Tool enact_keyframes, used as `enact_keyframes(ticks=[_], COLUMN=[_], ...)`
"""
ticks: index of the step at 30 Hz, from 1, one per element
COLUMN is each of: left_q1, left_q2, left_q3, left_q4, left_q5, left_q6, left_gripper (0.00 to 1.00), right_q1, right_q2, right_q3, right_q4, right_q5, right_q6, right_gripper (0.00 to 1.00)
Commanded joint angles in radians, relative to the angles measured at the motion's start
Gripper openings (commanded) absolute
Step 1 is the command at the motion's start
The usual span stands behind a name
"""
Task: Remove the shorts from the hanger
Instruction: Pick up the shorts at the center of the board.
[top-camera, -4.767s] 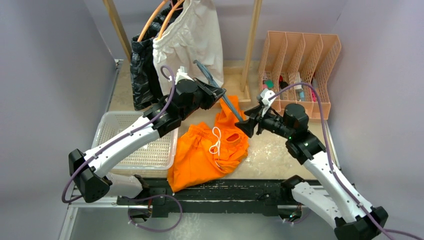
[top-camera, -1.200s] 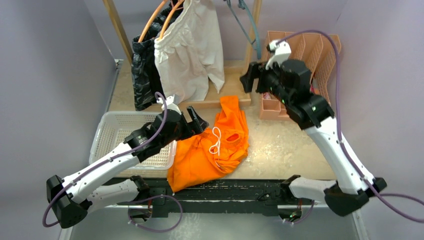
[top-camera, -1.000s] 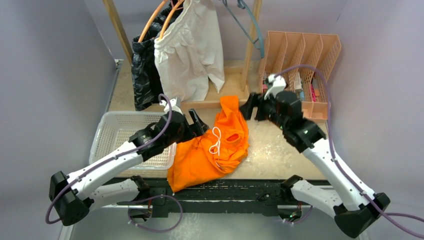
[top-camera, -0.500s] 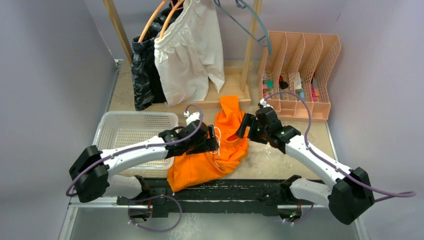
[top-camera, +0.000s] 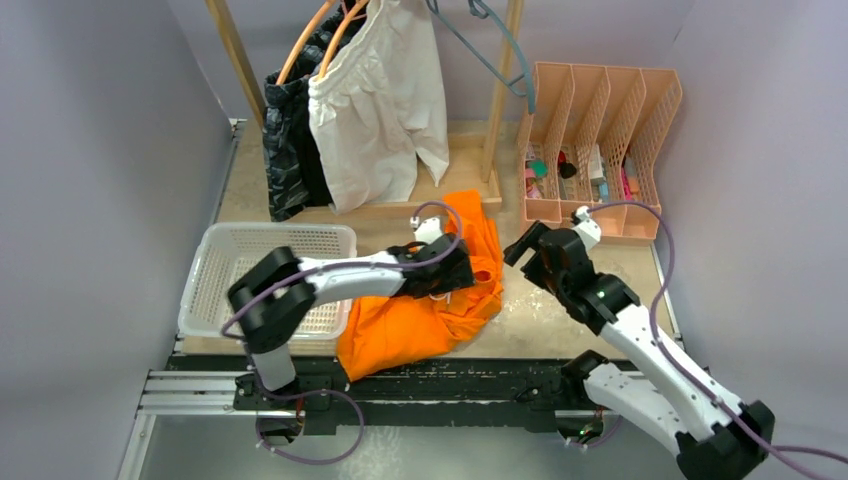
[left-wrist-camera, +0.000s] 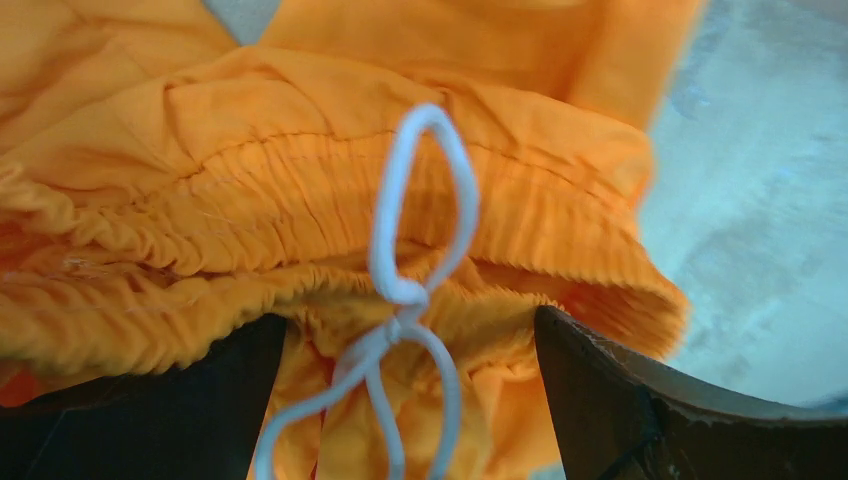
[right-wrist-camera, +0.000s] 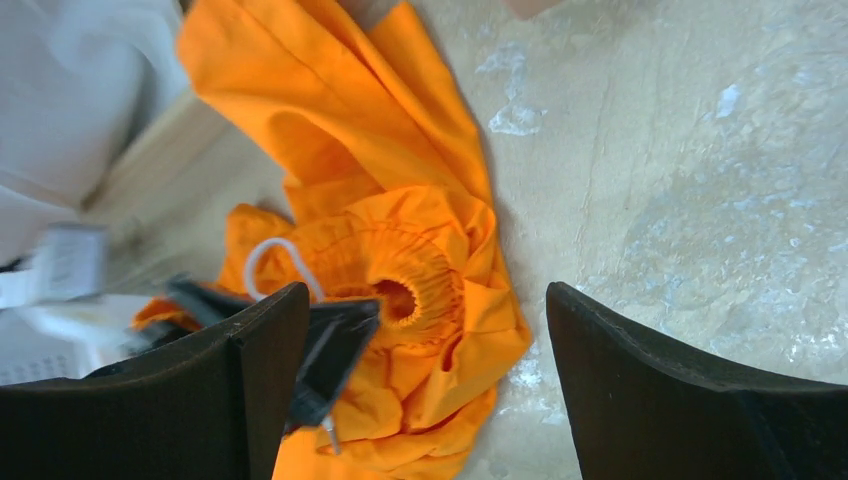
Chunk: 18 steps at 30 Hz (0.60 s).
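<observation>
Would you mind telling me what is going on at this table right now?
Two robot arms are taking shorts off hangers. The orange shorts lie crumpled on the table, already off. The left claw is open over their waistband, with the white drawstring between its jaws. The right claw hovers open to the right, holding nothing. A white pair and a dark pair hang on the rack behind.
</observation>
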<state>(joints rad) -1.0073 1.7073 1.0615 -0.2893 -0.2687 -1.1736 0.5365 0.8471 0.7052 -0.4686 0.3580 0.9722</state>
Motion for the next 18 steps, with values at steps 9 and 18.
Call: enact_keyframes(ticks=[9,18], left_q1=[-0.112,-0.177], left_q2=[0.337,0.259], left_q3=[0.055,-0.076], left_q4=[-0.188,-0.106], left_q5=[-0.141,-0.175], left_q6=[0.043,0.006], left_gripper=[0.77,0.14], right_q1=[-0.001,0.0], right_q2=[-0.205,-0.177], right_q3=[-0.025,-0.018], right_q4=[-0.124,-0.106], right_q5=[0.237,0.245], right_q6=[0.129,0.121], right_gripper=[0.89,0.89])
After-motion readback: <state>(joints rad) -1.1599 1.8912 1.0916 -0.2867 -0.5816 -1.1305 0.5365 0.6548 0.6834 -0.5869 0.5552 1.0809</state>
